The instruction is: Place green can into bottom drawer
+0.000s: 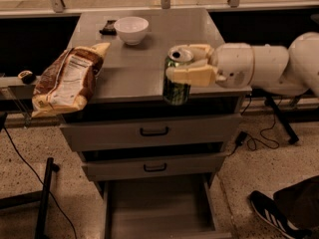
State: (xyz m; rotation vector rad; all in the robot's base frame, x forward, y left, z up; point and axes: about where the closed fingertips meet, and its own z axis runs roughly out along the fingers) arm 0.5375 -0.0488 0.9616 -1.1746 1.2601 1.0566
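The green can (176,86) is held upright in my gripper (188,68), its silver top showing. The cream fingers (192,75) are shut around its upper half. The can hangs at the front edge of the grey cabinet top (144,68), in front of the top drawer. The bottom drawer (159,208) is pulled open below, its flat grey floor bare. My white arm (259,66) comes in from the right.
A white bowl (131,30) and a small dark object (108,27) stand at the back of the cabinet top. A chip bag (67,78) lies over the left edge. Two upper drawers with black handles (154,131) are closed. A shoe (276,215) is at lower right.
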